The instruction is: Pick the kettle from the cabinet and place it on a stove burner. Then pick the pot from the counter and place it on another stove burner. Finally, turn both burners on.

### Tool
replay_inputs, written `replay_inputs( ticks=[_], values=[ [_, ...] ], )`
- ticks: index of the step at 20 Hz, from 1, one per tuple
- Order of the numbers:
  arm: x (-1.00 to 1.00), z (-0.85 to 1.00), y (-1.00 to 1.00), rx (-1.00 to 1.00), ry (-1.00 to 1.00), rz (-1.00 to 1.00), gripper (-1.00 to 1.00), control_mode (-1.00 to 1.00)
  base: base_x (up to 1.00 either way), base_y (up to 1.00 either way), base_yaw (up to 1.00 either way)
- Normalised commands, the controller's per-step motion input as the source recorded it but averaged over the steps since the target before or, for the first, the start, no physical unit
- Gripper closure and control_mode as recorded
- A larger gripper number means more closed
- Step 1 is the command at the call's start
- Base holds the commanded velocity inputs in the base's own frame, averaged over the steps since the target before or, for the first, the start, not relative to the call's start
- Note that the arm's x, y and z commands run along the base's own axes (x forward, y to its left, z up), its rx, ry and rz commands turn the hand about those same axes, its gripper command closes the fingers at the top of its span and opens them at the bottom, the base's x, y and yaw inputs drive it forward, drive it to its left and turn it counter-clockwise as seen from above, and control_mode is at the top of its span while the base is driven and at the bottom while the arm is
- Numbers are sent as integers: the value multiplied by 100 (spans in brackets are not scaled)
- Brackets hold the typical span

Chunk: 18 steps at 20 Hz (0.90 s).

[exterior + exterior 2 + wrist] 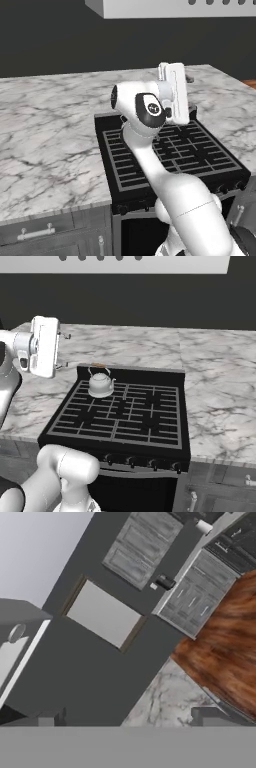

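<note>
The kettle (101, 383) sat on the back left burner of the stove (120, 412), upright, its thin arched handle standing up and its short spout pointing to the right in the right base view. The other black grates (172, 152) were bare. White marble counter (50, 145) ran on both sides of the cooktop, and a row of knobs (142, 462) lined the stove's front edge.

The arm was raised above the stove, its white hand turned sideways. The gripper (64, 350) pointed out into the room, well above the kettle and apart from it. Its jaws stood wide apart with nothing between them. In the hand view the two dark fingertips (50, 718) rose far apart, looking across the room at grey cabinet fronts (142, 543) and a wooden floor (225, 637).
</note>
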Motion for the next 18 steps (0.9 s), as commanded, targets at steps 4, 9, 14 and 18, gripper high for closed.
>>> replay_inputs(
  ticks=[4,9,14,18],
  values=[
    [-8,0,-64,16,-13,0,-100,-100,0,0,0],
    [-5,0,-54,14,-15,0,-100,-100,0,0,0],
    [-13,0,-44,13,-16,1,-100,-100,0,0,0],
    [-8,0,-31,10,-13,1,-100,-100,0,0,0]
  ],
)
